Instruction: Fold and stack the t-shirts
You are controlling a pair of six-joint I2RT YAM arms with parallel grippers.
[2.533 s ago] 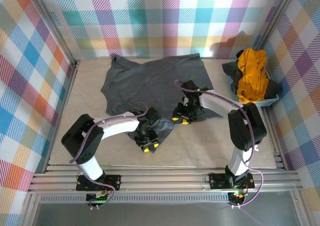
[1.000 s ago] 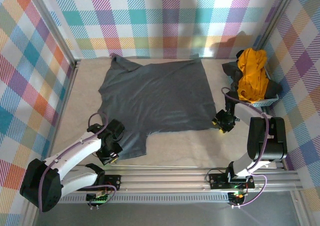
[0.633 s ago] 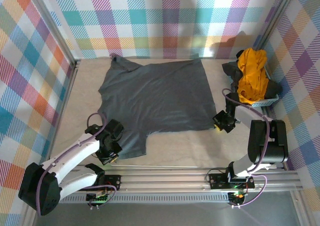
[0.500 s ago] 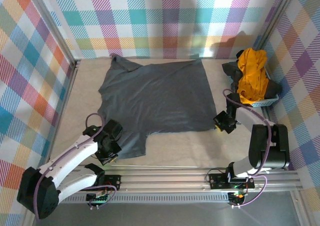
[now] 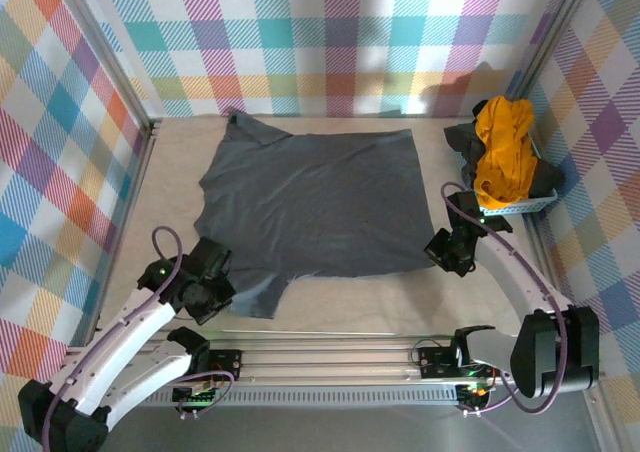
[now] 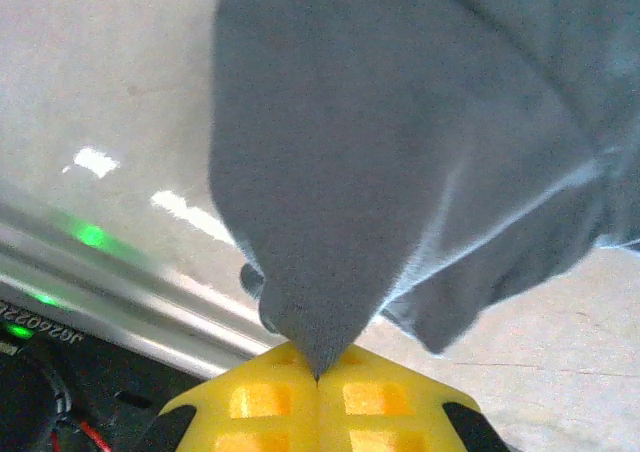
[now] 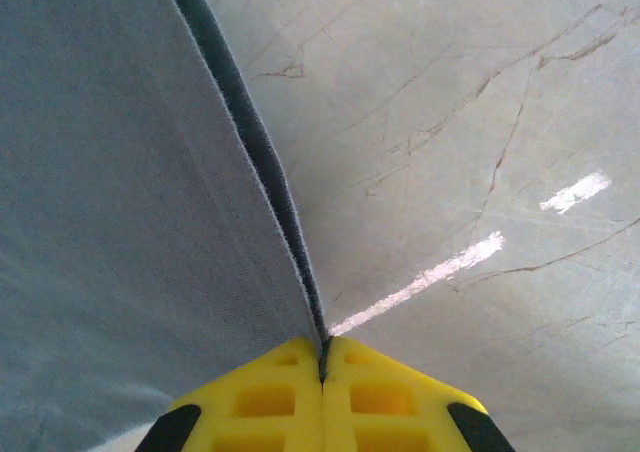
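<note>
A grey shirt [image 5: 315, 202] lies spread on the pale marbled table [image 5: 400, 297], walled by bright plaid [image 5: 330, 42]. The left gripper [image 6: 318, 370] and right gripper [image 7: 322, 357] each clamp its near edge.

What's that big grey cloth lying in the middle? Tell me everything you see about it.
It is a dark slate-grey t-shirt, soft plain cloth, spread nearly flat on the pale table with faint wrinkles. A sleeve pokes out at the far left, another at the near left. The left pincer is shut on the near-left sleeve; the right pincer is shut on the near-right corner, where the edge is raised slightly.
</note>
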